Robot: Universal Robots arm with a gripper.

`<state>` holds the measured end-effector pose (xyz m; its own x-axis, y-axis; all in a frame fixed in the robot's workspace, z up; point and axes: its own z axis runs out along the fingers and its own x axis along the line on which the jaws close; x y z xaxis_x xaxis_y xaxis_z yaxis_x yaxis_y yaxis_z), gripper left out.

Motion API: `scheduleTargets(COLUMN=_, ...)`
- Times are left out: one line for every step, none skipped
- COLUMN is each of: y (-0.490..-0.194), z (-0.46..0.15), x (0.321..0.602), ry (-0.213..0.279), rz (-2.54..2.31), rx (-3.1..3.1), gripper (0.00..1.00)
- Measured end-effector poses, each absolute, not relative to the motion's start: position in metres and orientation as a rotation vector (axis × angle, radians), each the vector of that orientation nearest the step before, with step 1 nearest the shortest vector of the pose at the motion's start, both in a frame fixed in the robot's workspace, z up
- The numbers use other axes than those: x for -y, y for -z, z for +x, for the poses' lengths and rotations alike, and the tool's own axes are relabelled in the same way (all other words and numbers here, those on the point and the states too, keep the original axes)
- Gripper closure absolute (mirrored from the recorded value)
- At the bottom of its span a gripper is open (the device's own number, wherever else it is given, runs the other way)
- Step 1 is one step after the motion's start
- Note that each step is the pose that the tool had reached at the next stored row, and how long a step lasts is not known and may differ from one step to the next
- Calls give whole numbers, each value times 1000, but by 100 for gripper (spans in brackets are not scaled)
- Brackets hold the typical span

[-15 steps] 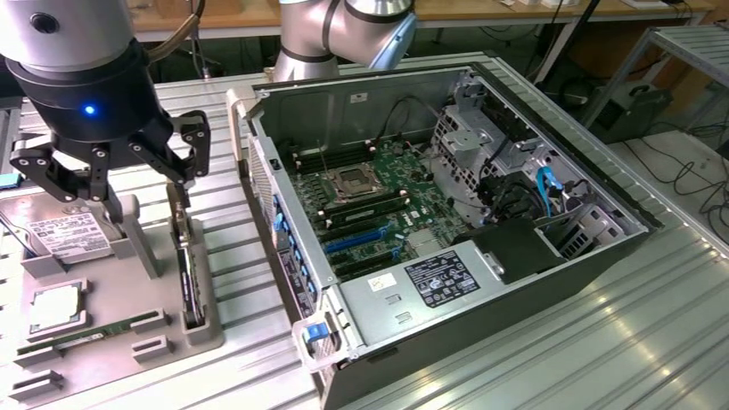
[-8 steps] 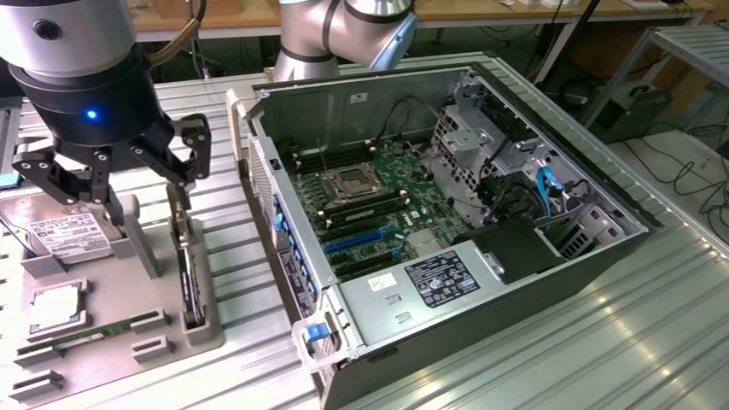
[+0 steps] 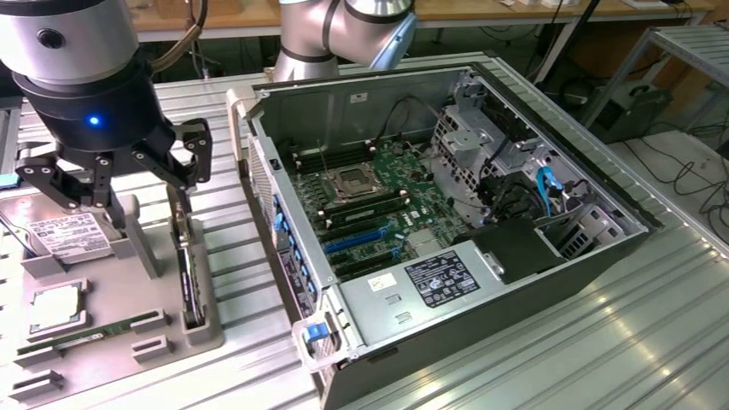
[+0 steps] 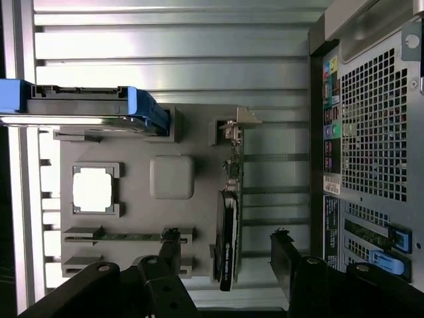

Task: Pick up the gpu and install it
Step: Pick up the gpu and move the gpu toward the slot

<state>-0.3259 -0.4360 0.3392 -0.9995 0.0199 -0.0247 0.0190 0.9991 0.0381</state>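
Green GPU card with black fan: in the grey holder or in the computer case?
In the grey parts holder: the green GPU card stands on edge in one of its slots, beside the computer case.

On the surface [image 3: 592, 342] we find two neighbours: a tray [image 3: 125, 295] at the exterior view's left and a computer case [image 3: 330, 107] at its right, just beside each other. The gpu [image 3: 188, 273] stands on edge in a slot along the tray's side nearest the case. Farther toward the exterior view's left, the hard drive [image 3: 68, 235] sits at the tray's far end, the processor [image 3: 51, 307] nearer the camera, and the memory stick [image 3: 97, 333] nearer still. The pincer [image 3: 125, 184] hangs above the tray — over the gpu, not touching it.
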Motion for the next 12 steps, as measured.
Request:
scheduleTargets(y=-339, z=-326, x=436, ry=-59, rz=30, rx=-3116, gripper=34)
scheduleTargets(y=-338, z=-326, x=436, ry=-60, rz=30, rx=-3116, gripper=34)
scheduleTargets(y=-338, z=-326, x=436, ry=-60, rz=30, rx=-3116, gripper=34)
scheduleTargets(y=-337, z=-326, x=437, ry=-61, rz=30, rx=-3116, gripper=34)
scheduleTargets(y=-333, z=-326, x=437, ry=-67, rz=30, rx=-3116, gripper=34)
scheduleTargets(y=-329, z=-326, x=438, ry=-69, rz=30, rx=-3116, gripper=34)
scheduleTargets(y=-325, z=-326, x=438, ry=-69, rz=30, rx=-3116, gripper=34)
scheduleTargets(y=-321, z=-326, x=438, ry=-70, rz=30, rx=-3116, gripper=34)
scheduleTargets(y=-316, z=-326, x=438, ry=-70, rz=30, rx=-3116, gripper=34)
scheduleTargets(y=-315, z=-326, x=438, ry=-70, rz=30, rx=-3116, gripper=34)
scheduleTargets(y=-309, z=-326, x=438, ry=-70, rz=30, rx=-3116, gripper=34)
scheduleTargets(y=-303, z=-326, x=438, ry=-70, rz=30, rx=-3116, gripper=34)
